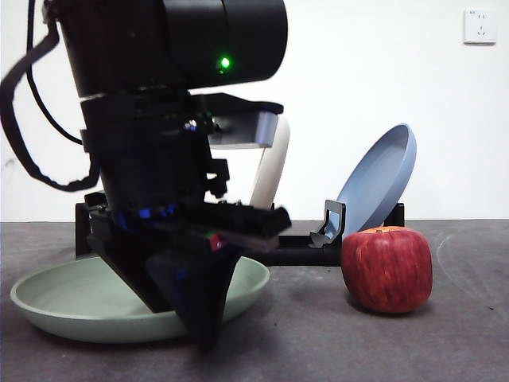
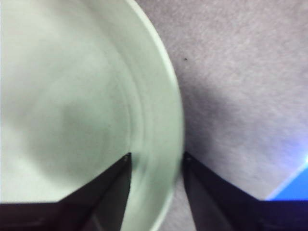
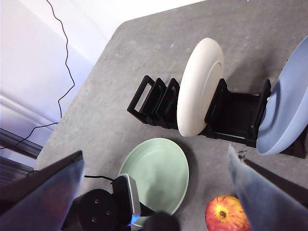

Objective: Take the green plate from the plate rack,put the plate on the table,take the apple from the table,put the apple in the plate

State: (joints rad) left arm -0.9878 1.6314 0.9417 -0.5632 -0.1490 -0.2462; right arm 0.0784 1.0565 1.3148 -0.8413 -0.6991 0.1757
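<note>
Left gripper (image 2: 156,166) jaws straddle green plate (image 1: 71,298) rim, flat on table (image 1: 445,350); release sloppily, you drag it toward apple (image 1: 387,269). Right gripper (image 3: 154,192) wide, empty.

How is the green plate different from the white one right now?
The green plate lies flat on the table, in front of the rack; the white plate stands on edge in the rack. The green plate has the left end effector straddling its rim, one jaw inside and one outside; nothing touches the white plate. They differ in colour: pale green against cream. Both are round, shallow and look about the same size.
</note>
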